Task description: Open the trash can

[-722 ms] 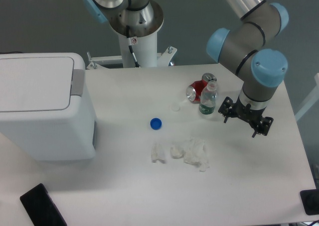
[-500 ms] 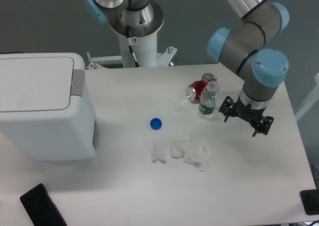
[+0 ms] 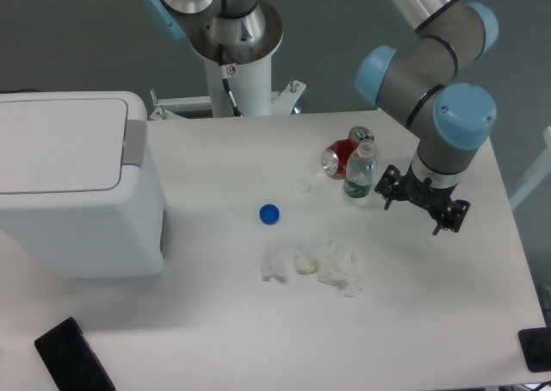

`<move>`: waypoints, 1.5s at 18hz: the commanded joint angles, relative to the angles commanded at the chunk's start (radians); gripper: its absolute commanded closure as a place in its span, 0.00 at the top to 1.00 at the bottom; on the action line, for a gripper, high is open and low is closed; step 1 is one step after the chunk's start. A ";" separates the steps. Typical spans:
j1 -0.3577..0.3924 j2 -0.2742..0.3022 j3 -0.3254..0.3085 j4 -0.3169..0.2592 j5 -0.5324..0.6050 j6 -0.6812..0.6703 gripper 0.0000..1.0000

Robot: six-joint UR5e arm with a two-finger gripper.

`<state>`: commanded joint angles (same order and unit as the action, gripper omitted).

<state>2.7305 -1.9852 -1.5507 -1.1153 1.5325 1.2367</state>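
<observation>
Shifted a touch left since the earlier frame, gripper (image 3: 424, 208) hovering beside bottle (image 3: 359, 171) and cans (image 3: 342, 154) — jaws open and empty. Trash can (image 3: 73, 184) shut, far left on worktop (image 3: 430, 305) — risk of toppling bottle crossing over.

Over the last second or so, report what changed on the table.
The gripper edged very slightly to the left in the image, holding nothing and still far from the trash can. The can's lid stayed shut; the bottle, blue cap and crumpled tissues did not move.
</observation>
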 joint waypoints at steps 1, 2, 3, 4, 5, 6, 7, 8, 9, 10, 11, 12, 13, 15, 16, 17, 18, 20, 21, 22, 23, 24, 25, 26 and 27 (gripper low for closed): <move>0.002 0.009 -0.003 0.011 -0.034 -0.038 1.00; 0.003 0.011 0.001 0.023 -0.092 -0.078 1.00; 0.005 0.014 0.001 0.022 -0.133 -0.107 1.00; 0.006 0.034 -0.005 0.014 -0.135 -0.121 1.00; 0.011 0.070 -0.021 -0.009 -0.137 -0.126 1.00; 0.012 0.098 -0.043 -0.047 -0.138 -0.126 1.00; 0.011 0.124 -0.055 -0.084 -0.140 -0.126 1.00; 0.005 0.152 -0.065 -0.119 -0.143 -0.132 1.00; 0.000 0.173 -0.065 -0.148 -0.150 -0.149 1.00; -0.006 0.190 -0.063 -0.167 -0.166 -0.186 1.00; -0.015 0.204 -0.063 -0.173 -0.182 -0.227 0.99; -0.032 0.212 -0.063 -0.179 -0.193 -0.271 0.95; -0.049 0.216 -0.063 -0.195 -0.195 -0.316 0.91; -0.080 0.244 -0.063 -0.230 -0.198 -0.377 0.80; -0.093 0.256 -0.063 -0.253 -0.212 -0.394 0.75; -0.104 0.272 -0.063 -0.273 -0.233 -0.410 0.70; -0.113 0.290 -0.062 -0.284 -0.261 -0.424 0.69; -0.129 0.325 -0.062 -0.296 -0.313 -0.469 0.59; -0.135 0.338 -0.062 -0.297 -0.336 -0.489 0.54; -0.138 0.348 -0.063 -0.304 -0.353 -0.509 0.51; -0.144 0.356 -0.063 -0.320 -0.365 -0.520 0.46; -0.144 0.359 -0.062 -0.336 -0.380 -0.525 0.39; -0.149 0.362 -0.054 -0.350 -0.387 -0.542 0.36; -0.149 0.370 -0.051 -0.357 -0.394 -0.565 0.32; -0.150 0.381 -0.054 -0.357 -0.413 -0.589 0.29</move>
<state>2.5802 -1.6047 -1.6045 -1.4726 1.1200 0.6476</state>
